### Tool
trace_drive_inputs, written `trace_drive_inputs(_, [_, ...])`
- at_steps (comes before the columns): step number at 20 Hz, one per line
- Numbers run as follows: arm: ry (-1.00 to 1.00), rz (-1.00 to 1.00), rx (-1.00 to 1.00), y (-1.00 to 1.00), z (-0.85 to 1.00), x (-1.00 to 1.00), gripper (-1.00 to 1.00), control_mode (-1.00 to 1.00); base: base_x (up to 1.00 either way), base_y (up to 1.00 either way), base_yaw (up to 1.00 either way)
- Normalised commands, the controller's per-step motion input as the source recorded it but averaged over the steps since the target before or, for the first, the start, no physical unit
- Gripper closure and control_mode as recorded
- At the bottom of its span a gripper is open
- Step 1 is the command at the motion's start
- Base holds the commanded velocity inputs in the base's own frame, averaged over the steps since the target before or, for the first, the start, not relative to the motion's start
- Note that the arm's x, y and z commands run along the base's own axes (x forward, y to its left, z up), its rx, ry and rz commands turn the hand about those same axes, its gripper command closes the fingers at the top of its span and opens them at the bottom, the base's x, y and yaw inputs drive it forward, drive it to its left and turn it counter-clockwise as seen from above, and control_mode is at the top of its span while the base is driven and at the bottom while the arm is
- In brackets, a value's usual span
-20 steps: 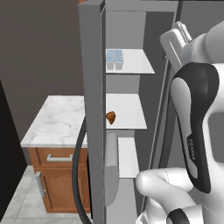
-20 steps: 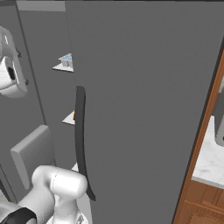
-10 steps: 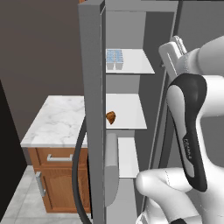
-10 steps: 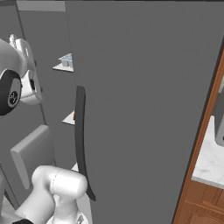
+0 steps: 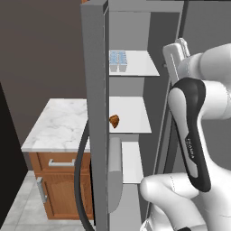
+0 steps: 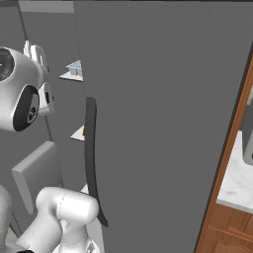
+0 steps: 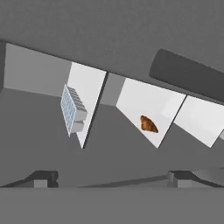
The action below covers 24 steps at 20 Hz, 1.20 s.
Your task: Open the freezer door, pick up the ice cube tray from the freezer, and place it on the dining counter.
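A: so the freezer door (image 5: pixel 95 113) is swung open, and the gripper (image 7: pixel 111 177) has its jaws spread wide, holding nothing and touching nothing.

B: and the ice cube tray (image 5: pixel 118 60)?

A: sitting on the freezer's top white shelf (image 5: pixel 137 65), well ahead of the fingers. Small pale blue-white thing, two rows of little cells. There's a brown croissant (image 5: pixel 114 121) on the shelf below.

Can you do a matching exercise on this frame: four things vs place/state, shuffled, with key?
1. ice cube tray
2. brown food item
3. freezer door
4. fingers

A. swung open
B. top shelf
C. spread apart, holding nothing
D. middle shelf

Pairs: 1-B, 2-D, 3-A, 4-C
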Motion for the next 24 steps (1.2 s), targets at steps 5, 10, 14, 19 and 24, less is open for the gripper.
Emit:
trace_drive_inputs(5, [0.00,0.00,0.11,0.00,0.00,0.39,-1.00,-1.00,0.00,0.00,0.00])
trace_drive_inputs(10, [0.00,0.00,0.03,0.00,0.00,0.42,-1.00,-1.00,0.00,0.00,0.00])
trace_drive_inputs(14, [0.00,0.00,0.00,0.00,0.00,0.41,-1.00,-1.00,0.00,0.00,0.00])
trace_drive_inputs(19, [0.00,0.00,0.00,0.03,0.00,0.37,-1.00,-1.00,0.00,0.00,0.00])
trace_drive_inputs(24, [0.00,0.00,0.00,0.14,0.00,0.21,-1.00,-1.00,0.00,0.00,0.00])
